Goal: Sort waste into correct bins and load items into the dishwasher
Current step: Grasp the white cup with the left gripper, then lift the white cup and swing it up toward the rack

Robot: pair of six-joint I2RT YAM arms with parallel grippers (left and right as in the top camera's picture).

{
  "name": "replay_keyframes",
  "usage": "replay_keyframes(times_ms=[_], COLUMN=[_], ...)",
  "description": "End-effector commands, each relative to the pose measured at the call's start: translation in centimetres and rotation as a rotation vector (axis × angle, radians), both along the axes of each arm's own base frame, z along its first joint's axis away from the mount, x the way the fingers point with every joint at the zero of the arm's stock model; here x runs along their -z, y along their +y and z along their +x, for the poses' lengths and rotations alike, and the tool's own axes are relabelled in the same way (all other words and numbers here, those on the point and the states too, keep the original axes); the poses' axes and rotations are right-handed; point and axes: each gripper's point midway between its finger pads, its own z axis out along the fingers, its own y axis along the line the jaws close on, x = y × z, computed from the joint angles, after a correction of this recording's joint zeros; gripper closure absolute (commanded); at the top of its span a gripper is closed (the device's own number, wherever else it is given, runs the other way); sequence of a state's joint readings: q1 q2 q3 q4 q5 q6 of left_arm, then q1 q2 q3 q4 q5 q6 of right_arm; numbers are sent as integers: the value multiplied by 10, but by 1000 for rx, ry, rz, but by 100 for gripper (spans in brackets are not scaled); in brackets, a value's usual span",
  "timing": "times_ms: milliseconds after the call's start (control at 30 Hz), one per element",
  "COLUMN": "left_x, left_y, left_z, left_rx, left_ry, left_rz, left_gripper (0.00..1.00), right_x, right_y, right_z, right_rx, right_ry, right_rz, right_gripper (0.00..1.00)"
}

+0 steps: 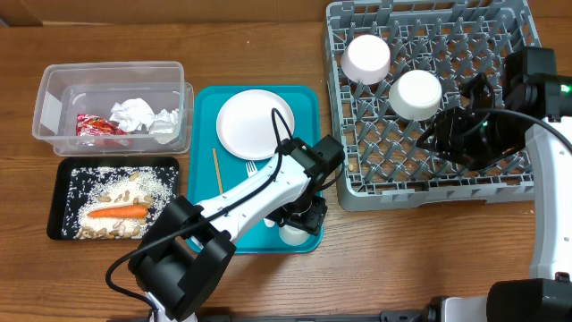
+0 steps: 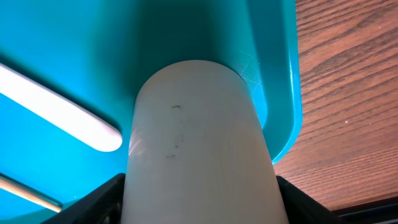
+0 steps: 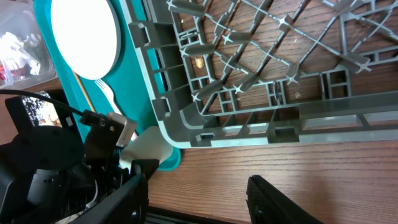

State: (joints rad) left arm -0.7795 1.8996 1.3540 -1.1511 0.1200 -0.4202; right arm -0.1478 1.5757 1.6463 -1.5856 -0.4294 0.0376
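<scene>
A brown wooden table (image 1: 429,259) fills the overhead view. The left gripper (image 1: 299,216) hangs over the near right corner of the large teal serving tray (image 1: 206,116), with the small white cup (image 1: 290,234) directly beneath its fingers. Beyond the gripper on the same tray are the white plastic fork (image 1: 253,167), the thin wooden stick (image 1: 216,170) and the round flat white plate (image 1: 255,123). The large grey pegged dish rack (image 1: 429,192) stands just to its right, holding two white bowls (image 1: 367,58). The right gripper (image 1: 447,139) hovers above that rack, near its own side of it. The lower centre of the left wrist view is filled by the cup's smooth, faintly speckled wall. A black finger (image 2: 102,199) shows at each lower corner, flanking the cup, but I cannot tell whether the pads press on it or merely stand beside it. The tray's raised rim curves close past the cup. In the right wrist view the right gripper's jaws stand apart with only bare wood between them, holding nothing, and the rack's front wall lies just ahead. The cup looks light and rigid, and its slick, slightly tapering side could slide in the grip. I judge the best hold is across the wall near mid-height, squeezed gently, with a straight lift to clear the tray rim.
</scene>
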Motion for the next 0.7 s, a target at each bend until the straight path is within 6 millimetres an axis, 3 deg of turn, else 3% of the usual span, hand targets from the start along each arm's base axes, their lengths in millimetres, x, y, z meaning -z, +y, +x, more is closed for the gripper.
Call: replay_keyframes(times_ms=[0,167,233,300,500,667], left_x=[2,2,2,2,-6,-25], left_y=[-1,-1,-1,0,6,13], left_z=[-3,-3,-3,-2,7,26], left_rx=[-1,0,10,21,11,-1], left_ry=[6,8,8,8,10,-1], left_rz=[2,3,2,0,-4,-20], left_gripper=[37,48,61,68,67,67], right_x=[0,0,0,0,0,0], right_y=[0,0,0,0,0,0], right_z=[0,0,0,0,0,0], right_rx=[-5,-5,-5,-5,-5,-5], right_ry=[-5,-5,-5,-5,-5,-5], right_rz=[-3,-4,-4,-4,-3,-3], right_gripper=[46,46,46,46,46,46])
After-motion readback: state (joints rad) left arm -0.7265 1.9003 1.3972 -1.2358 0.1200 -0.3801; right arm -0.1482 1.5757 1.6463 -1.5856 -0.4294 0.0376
